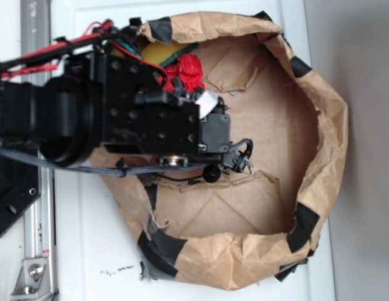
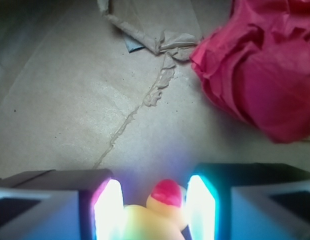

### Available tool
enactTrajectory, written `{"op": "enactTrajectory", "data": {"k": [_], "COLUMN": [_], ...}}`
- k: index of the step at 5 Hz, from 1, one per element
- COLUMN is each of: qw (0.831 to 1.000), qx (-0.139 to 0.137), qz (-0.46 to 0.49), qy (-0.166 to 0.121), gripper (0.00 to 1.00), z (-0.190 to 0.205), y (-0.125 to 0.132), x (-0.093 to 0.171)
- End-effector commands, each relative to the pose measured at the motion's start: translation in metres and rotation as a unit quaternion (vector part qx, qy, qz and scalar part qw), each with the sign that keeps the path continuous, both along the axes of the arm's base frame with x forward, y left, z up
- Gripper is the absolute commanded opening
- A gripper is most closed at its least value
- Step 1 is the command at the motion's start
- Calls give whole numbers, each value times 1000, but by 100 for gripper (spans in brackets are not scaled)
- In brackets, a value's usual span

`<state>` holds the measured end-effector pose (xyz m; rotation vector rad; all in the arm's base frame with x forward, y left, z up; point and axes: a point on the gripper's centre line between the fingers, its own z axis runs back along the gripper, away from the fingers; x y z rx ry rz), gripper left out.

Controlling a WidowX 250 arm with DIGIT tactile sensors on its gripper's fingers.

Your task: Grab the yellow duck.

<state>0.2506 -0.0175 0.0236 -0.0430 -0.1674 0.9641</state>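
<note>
The yellow duck sat right at the bottom edge of the wrist view, around 6 o'clock, tucked between the two fingers of the gripper. Its reddish-orange beak patch faced up toward the camera, and the glossy yellow body filled most of the gap. The lit finger pads were right up against it on both sides, so the gripper looked closed on the duck, or very nearly; the glare made exact contact hard to call.

From the duck, the crumpled red paper flower was up at about 1 o'clock, close by but not touching it, and way bigger than the duck. A torn, wrinkled seam in the brown paper floor ran from roughly 12 o'clock down toward 8.

In the exterior view the duck itself was hidden under the black arm, which covered the left side of the frame. The red flower poked out at the arm's top edge, with a flat yellow sponge just beside it toward 10 o'clock. All of it was inside a brown paper bag rolled into a low-walled nest, patched with black tape, on a white table.
</note>
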Motion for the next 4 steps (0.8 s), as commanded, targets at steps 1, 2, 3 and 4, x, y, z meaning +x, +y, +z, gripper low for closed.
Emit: {"op": "enactTrajectory", "data": {"k": [1,2,3,4], "qw": [999,982,956,957], "qx": [-11,-5,69,190], "qz": [-19,-143,-227,-189], "qy": [-35,-124,-172,-112], "gripper": [0,0,0,0], "z": [22,73,125,178], "y": [12,5,16,25], "x": [9,26,37,35]}}
